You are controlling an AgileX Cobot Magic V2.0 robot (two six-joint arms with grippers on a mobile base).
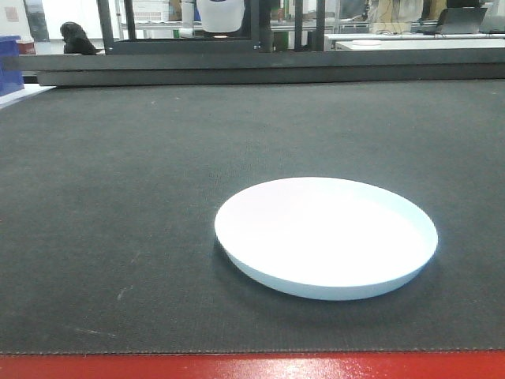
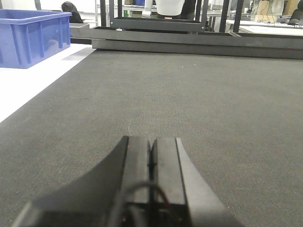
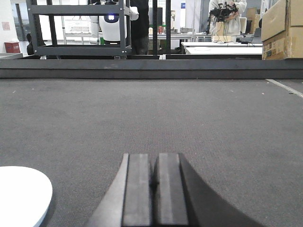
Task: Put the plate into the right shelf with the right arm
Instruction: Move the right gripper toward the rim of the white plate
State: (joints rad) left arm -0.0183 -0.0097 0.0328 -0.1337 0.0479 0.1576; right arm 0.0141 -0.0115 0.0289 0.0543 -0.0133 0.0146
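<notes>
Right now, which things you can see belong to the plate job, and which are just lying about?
Job:
- plate, flat on the dark mat
- right gripper, shut and empty, plate to its left
- the right shelf is not in view

Lying about:
- blue bin, on the white surface left of the mat
- cardboard boxes, far right
- left gripper, shut, empty

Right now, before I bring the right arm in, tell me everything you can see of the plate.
The plate is plain glossy white, round, shallow, with a low raised rim; empty. It lies flat, right side up, on the dark mat, near the red table edge. Nothing else touches it; the shut right gripper sits to its right, apart.
</notes>
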